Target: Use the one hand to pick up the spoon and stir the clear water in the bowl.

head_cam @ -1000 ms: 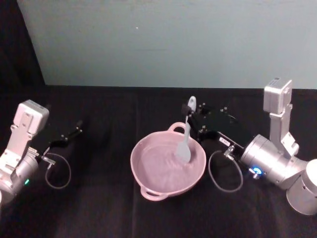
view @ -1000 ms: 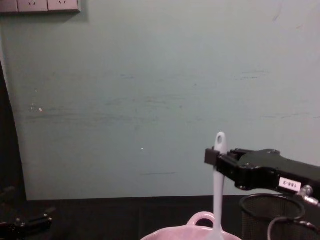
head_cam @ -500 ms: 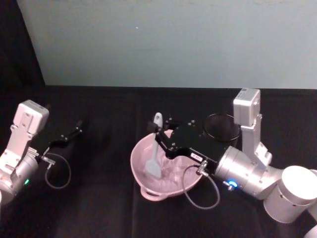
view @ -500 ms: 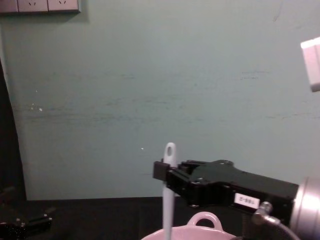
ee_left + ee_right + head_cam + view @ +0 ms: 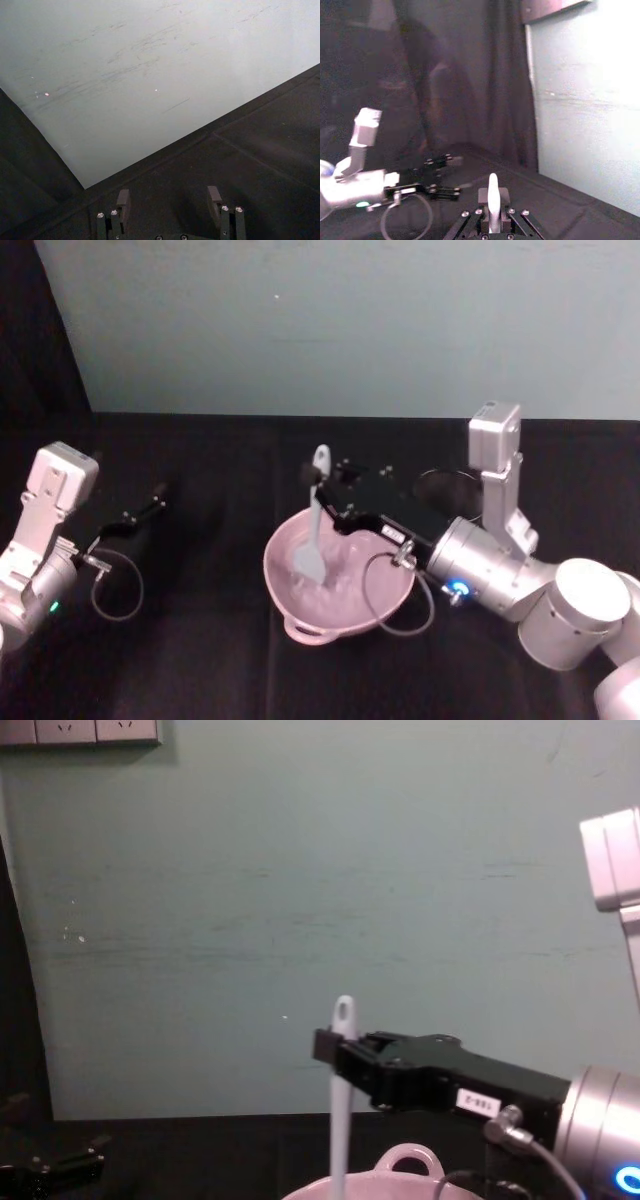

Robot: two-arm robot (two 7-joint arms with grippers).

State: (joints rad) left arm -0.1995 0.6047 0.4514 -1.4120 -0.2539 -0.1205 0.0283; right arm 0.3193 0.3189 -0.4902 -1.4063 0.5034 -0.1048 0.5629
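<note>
The pale pink bowl (image 5: 278, 552) sits mid-table, its loop handle (image 5: 408, 1159) showing in the chest view. Upright in it stands the white spoon (image 5: 316, 522), its flat head down inside the bowl's left half. My right gripper (image 5: 314, 482) is shut on the spoon's upper handle, just below the hole at its end. In the chest view the spoon (image 5: 339, 1105) rises from the bowl with the right gripper (image 5: 333, 1047) clamped on it. The right wrist view shows the handle tip (image 5: 493, 196) between the fingers. My left gripper (image 5: 150, 508) rests open at the far left, holding nothing.
A black wire-mesh cup (image 5: 448, 486) stands behind the right arm, right of the bowl. The table is covered in black cloth (image 5: 200, 660), with a pale wall (image 5: 320, 330) along its far edge. A cable loop (image 5: 118, 585) hangs by the left wrist.
My right gripper has carried the spoon from the bowl's right side across to its left half. Over the last half second it shifted only slightly. The left arm has not moved.
</note>
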